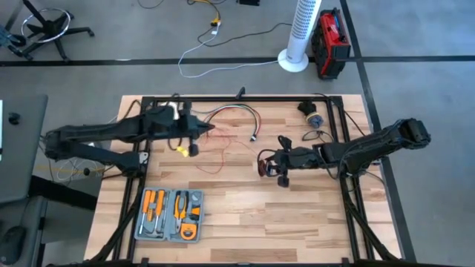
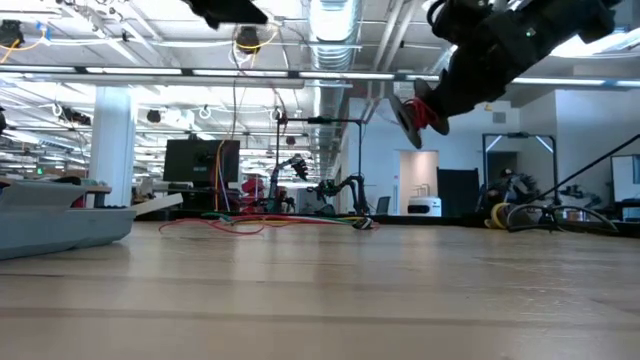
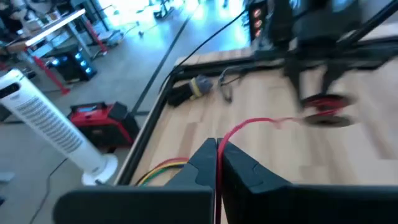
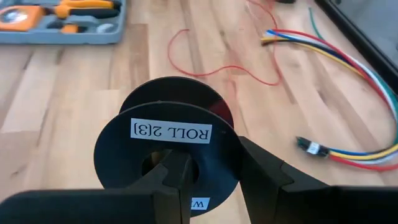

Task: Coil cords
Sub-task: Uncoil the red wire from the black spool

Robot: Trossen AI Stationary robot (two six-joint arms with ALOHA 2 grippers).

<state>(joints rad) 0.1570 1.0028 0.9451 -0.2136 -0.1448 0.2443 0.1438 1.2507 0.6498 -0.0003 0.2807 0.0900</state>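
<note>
Grey tool tray [image 1: 170,216] at the near left of the surface [image 1: 245,215]: holds orange-handled tools [image 1: 154,203], including pliers. Black spool [image 4: 169,149], labelled "ROLL 2[3]", is gripped by the right tool [image 1: 272,167], raised above mid-surface. Left tool [image 3: 217,163] is closed tight on the thin red wire [image 1: 215,152], which trails in loose loops across the wood between the two arms. A multicoloured cable bundle [image 4: 348,56] lies near the far edge. Beyond the surface: grey floor, white tower fan [image 1: 306,33], red and black case [image 1: 332,43].
</note>
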